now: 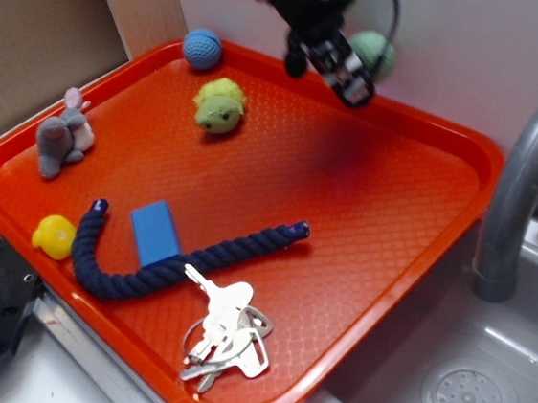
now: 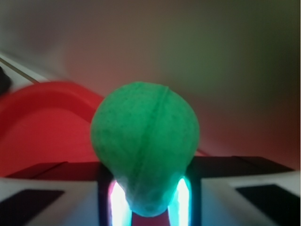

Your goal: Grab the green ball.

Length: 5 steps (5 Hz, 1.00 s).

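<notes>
White wall backs an orange tray (image 1: 412, 217) that sits beside a grey sink (image 1: 479, 397) and its faucet (image 1: 526, 180).

At the fingers, the wrist view shows the green ball (image 2: 146, 146) pinched at its lower end, squeezed into a pear shape between two lit pads (image 2: 182, 200); so the gripper (image 2: 146, 207) is clamped on the ball. In the exterior view the ball (image 1: 375, 54) shows partly behind the gripper (image 1: 345, 70), at the tray's 12 o'clock edge, close to the wall. Whether it is off the tray rim I cannot tell.

Outward from there: the blue ball (image 1: 202, 48) lies at 10 o'clock, the plush (image 1: 220, 106) just below it, the mouse (image 1: 62, 137) at 9, the duck (image 1: 55, 236) at 8. A rope (image 1: 175, 269) curves around a blue block (image 1: 154, 232) at 7, with keys (image 1: 228, 330) at 6.

The grip looks low on the ball, below its widest part, so I judge it could squirt out toward the wall. To do this well, hold the squeeze steady, lift straight up, slowly, away from wall and rim.
</notes>
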{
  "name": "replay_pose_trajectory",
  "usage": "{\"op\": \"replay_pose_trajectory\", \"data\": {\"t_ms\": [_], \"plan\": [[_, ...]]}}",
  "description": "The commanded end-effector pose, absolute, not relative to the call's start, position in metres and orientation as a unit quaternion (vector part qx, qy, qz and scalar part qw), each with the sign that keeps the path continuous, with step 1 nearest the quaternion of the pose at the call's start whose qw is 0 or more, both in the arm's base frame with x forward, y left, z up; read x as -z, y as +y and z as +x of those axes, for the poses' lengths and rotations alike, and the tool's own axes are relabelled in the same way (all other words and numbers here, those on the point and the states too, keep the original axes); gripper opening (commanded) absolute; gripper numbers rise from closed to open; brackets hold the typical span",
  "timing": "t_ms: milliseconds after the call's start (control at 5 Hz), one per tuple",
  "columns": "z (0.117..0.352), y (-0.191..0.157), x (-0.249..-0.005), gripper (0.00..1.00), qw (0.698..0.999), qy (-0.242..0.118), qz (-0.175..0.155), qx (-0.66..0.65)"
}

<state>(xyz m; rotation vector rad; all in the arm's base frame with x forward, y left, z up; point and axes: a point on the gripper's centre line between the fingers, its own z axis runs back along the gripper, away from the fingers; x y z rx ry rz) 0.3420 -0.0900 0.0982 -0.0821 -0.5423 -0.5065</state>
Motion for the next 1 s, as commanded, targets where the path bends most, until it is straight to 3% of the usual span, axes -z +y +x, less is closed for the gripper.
{"op": "replay_pose_trajectory", "data": {"t_ms": [0, 200, 400, 600, 800], "plan": [[0.275, -0.041, -0.198, 0.0, 0.988, -0.113, 0.027, 0.1], [0.229, -0.028, -0.224, 0.0, 0.996, -0.062, 0.057, 0.039], [0.208, -0.011, -0.239, 0.0, 0.998, -0.049, 0.043, 0.004], [0.208, 0.0, -0.236, 0.0, 0.997, -0.068, 0.02, 0.0], [0.215, 0.005, -0.226, 0.0, 0.997, -0.061, 0.039, -0.015]]}}
